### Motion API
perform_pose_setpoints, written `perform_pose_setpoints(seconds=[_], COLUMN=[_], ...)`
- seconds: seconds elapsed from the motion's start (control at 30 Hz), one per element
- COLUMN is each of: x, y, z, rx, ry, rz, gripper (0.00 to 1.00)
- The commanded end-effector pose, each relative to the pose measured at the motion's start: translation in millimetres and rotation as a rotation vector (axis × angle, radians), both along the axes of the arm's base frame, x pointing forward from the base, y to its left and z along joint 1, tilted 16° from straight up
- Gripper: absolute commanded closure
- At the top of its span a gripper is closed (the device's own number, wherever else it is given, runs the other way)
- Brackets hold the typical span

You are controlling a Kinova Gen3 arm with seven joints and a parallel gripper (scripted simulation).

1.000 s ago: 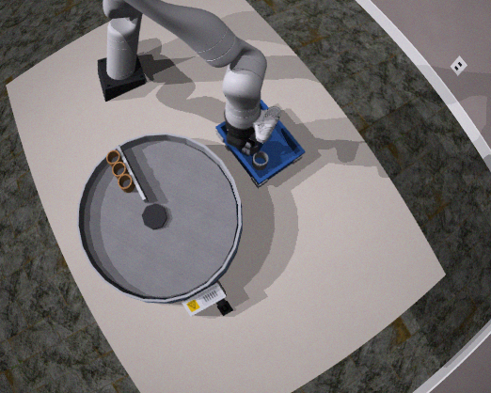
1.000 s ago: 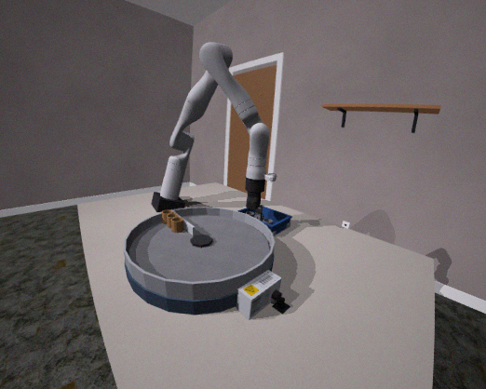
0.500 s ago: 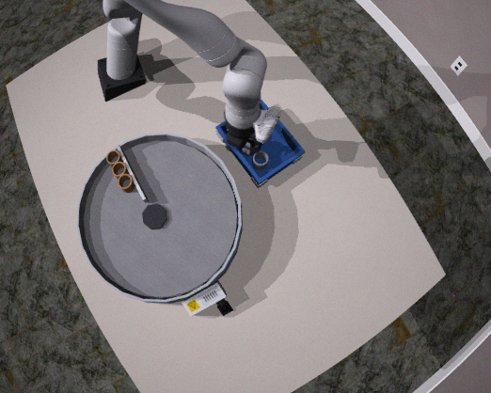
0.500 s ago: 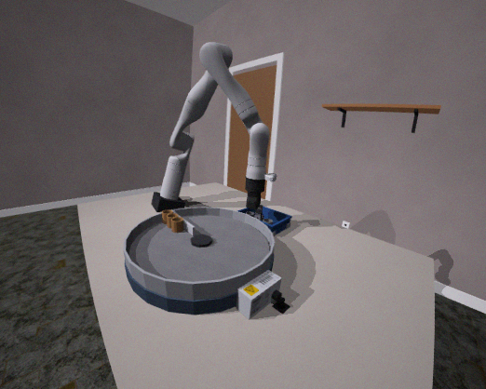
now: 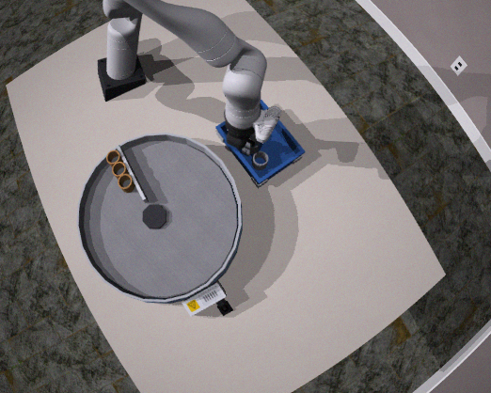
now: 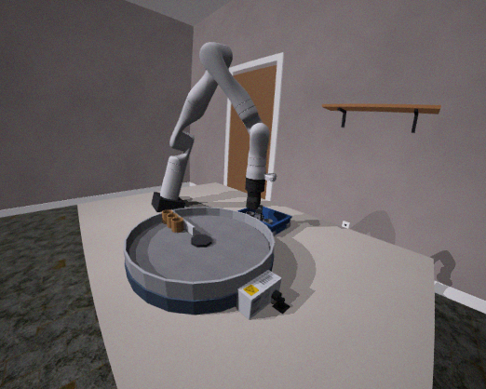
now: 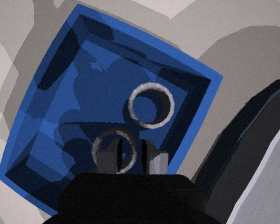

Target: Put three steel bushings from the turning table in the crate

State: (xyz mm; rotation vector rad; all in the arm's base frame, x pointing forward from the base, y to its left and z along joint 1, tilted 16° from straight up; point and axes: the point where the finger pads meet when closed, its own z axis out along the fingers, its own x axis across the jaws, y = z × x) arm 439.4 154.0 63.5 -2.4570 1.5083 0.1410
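Observation:
The blue crate point(image 5: 292, 162) point(image 7: 191, 68) stands beside the turning table point(image 5: 196, 235) point(image 6: 236, 247). One steel bushing point(image 5: 260, 167) point(image 7: 131, 107) stands upright in it, clear of the fingers. A second steel bushing point(image 7: 95, 150) stands in the crate, partly hidden under my left finger in the wrist view. My gripper point(image 5: 251, 151) point(image 7: 132, 150) is low over the crate, partly open; the near wall of the second bushing shows in the gap, and I see no grip on it. Three copper-coloured bushings point(image 5: 126, 189) point(image 6: 176, 227) stand in a row on the turning table.
A pale divider bar point(image 5: 132, 174) point(image 6: 187, 223) runs beside the copper-coloured bushings towards the dark hub point(image 5: 154, 216) point(image 6: 201, 240). The turning table has a raised rim. A white box point(image 5: 204, 299) point(image 6: 260, 293) with a warning label stands at its front edge.

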Motion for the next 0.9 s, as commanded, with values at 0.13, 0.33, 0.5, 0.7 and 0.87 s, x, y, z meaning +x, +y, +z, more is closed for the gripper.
perform_pose_setpoints(seconds=[0.13, 0.33, 0.5, 0.7, 0.87], x=[0.4, 0.2, 0.2, 0.8, 0.5], y=[-0.3, -1.1, -1.1, -1.2, -2.0], z=[1.7, 5.9, 5.9, 5.3, 9.6], rx=[0.000, 0.000, 0.000, 0.001, 0.002], ry=[-0.002, -0.002, -0.002, -0.005, -0.005], rz=[-0.001, -0.002, -0.002, -0.002, -0.003], gripper=[0.53, 0.53, 0.53, 0.53, 0.53])
